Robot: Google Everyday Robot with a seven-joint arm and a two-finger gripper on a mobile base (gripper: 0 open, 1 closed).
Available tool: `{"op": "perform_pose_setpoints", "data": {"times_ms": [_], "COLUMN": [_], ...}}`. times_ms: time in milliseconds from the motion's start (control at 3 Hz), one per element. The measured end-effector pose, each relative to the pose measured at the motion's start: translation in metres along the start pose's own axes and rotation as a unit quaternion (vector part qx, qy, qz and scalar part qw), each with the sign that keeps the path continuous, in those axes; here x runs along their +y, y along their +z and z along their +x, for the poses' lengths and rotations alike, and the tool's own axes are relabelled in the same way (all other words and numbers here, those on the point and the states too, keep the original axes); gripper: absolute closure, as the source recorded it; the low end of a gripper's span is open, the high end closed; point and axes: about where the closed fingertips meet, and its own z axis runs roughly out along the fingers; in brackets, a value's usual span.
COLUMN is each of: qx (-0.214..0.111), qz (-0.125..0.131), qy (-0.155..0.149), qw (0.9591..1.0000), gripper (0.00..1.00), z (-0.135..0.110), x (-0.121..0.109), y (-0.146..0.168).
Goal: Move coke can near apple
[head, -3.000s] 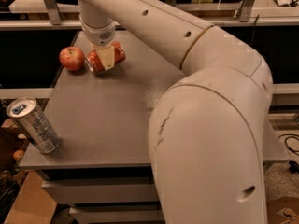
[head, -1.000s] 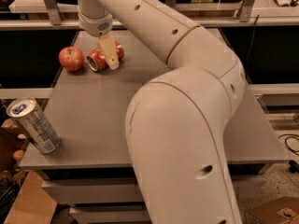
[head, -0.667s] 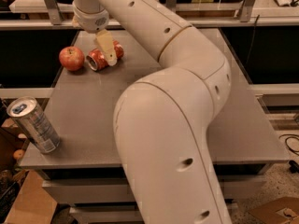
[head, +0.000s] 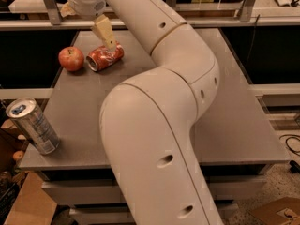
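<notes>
- Tall silver-and-blue drink can (head: 30, 125): near left corner of the grey surface (head: 234, 102), upright, well apart from the rest; no part in the task.
- Round red apple with yellowish patches (head: 71, 58): far left, the target.
- Small red-orange aluminium coke can (head: 105, 56): on its side just beside the apple, right of it; placement looks achieved.
- Tan pincer (head: 101, 29): directly above the can; fingers apart.
</notes>
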Motion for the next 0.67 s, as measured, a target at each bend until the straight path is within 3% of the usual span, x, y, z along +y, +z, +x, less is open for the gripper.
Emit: {"op": "perform_pose_setpoints", "data": {"times_ms": [667], "qx": [0.0], "qz": [0.011], "qy": [-0.041], "qw": [0.9991], "gripper": [0.0], "z": [-0.0011], "x": [-0.0102], "y": [-0.016]}}
